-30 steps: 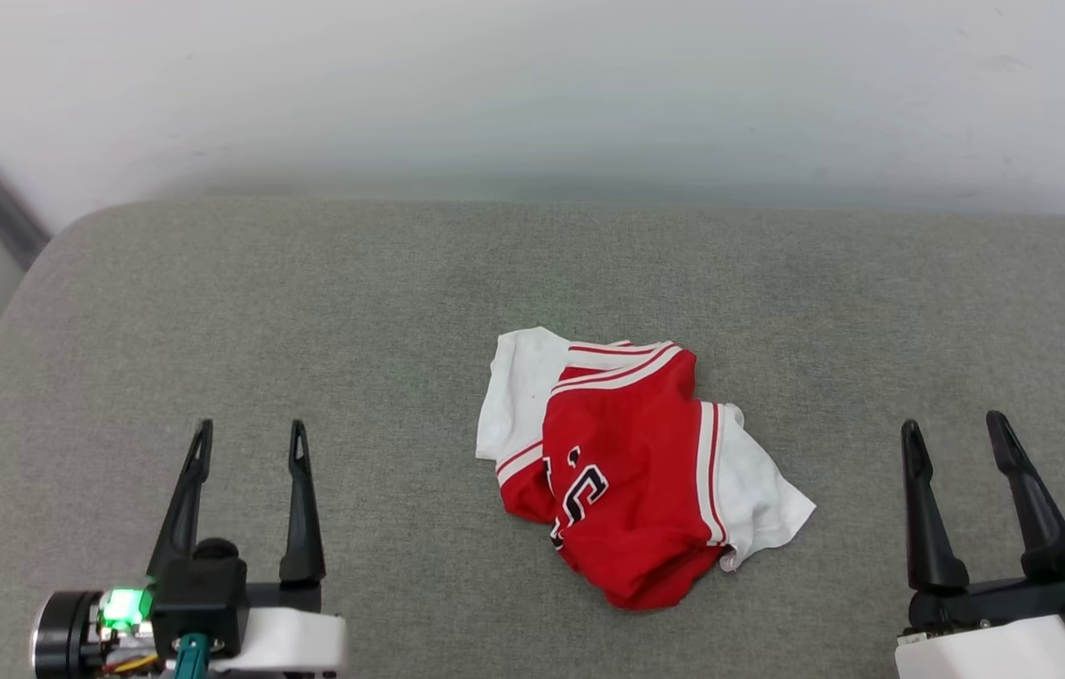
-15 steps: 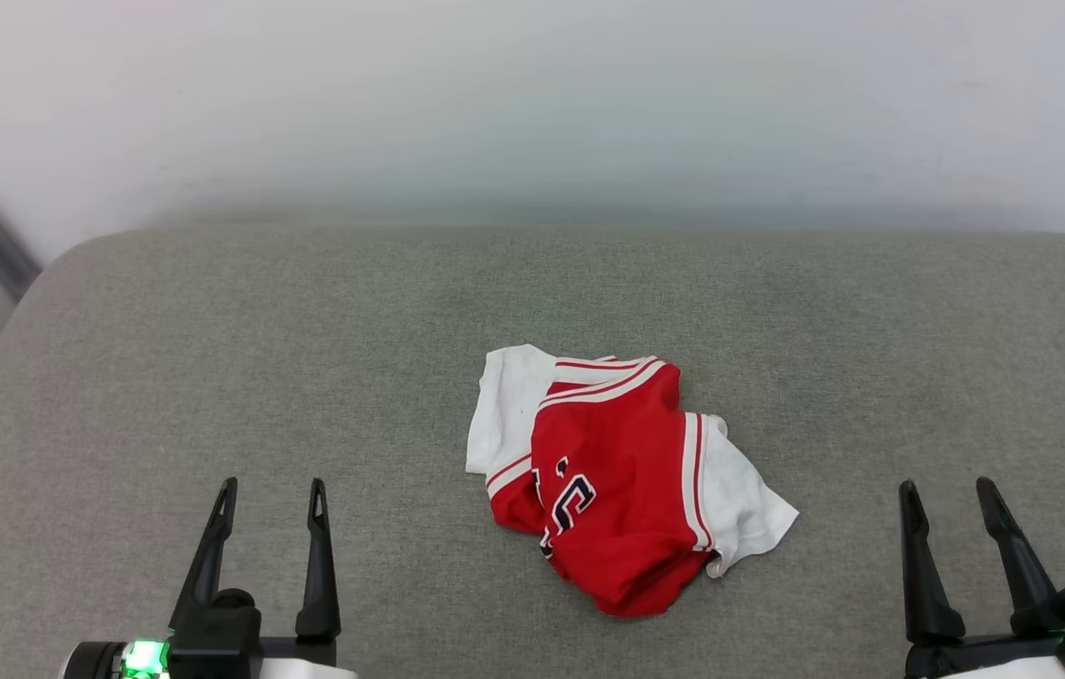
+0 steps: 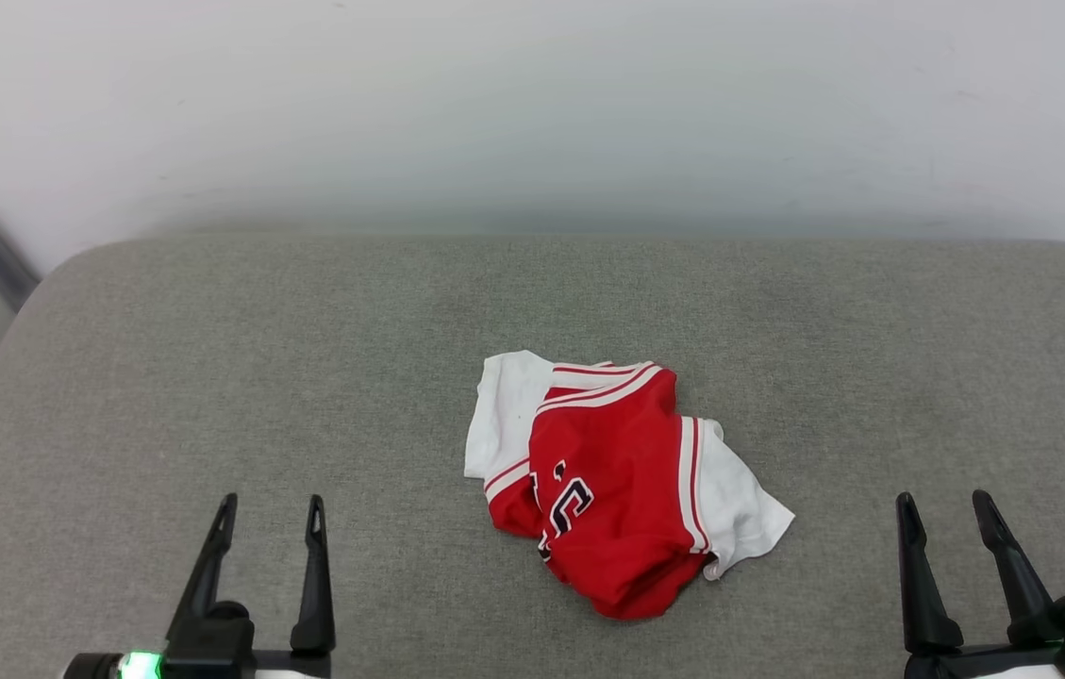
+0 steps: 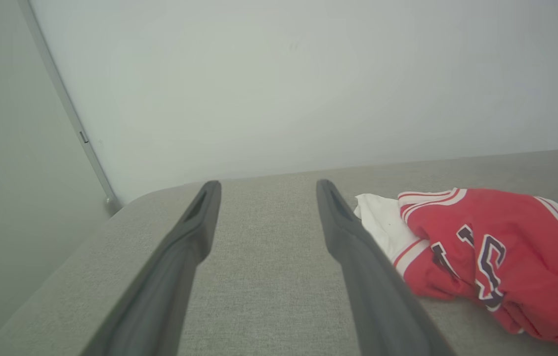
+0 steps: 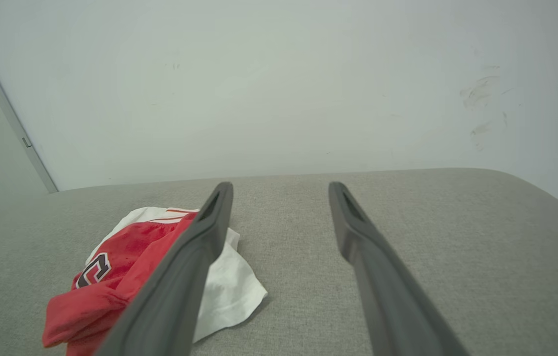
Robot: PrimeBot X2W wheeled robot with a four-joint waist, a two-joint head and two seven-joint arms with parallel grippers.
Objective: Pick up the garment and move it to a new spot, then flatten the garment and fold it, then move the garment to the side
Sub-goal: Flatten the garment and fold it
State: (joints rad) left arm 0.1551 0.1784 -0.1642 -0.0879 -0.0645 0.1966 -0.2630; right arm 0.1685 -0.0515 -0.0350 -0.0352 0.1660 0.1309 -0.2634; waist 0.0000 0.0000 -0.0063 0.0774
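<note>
Head view: crumpled garment (image 3: 622, 490) on grey cushion (image 3: 211, 358), between left gripper (image 3: 272, 500) near left and right gripper (image 3: 941, 496) near right, touching neither; both spread wide, empty.

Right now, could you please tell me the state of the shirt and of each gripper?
red jersey T-shirt: crumpled in a heap on the grey cushion, not flattened, not held.
left gripper: open, empty, apart from the shirt.
right gripper: open, empty, apart from the shirt.
</note>
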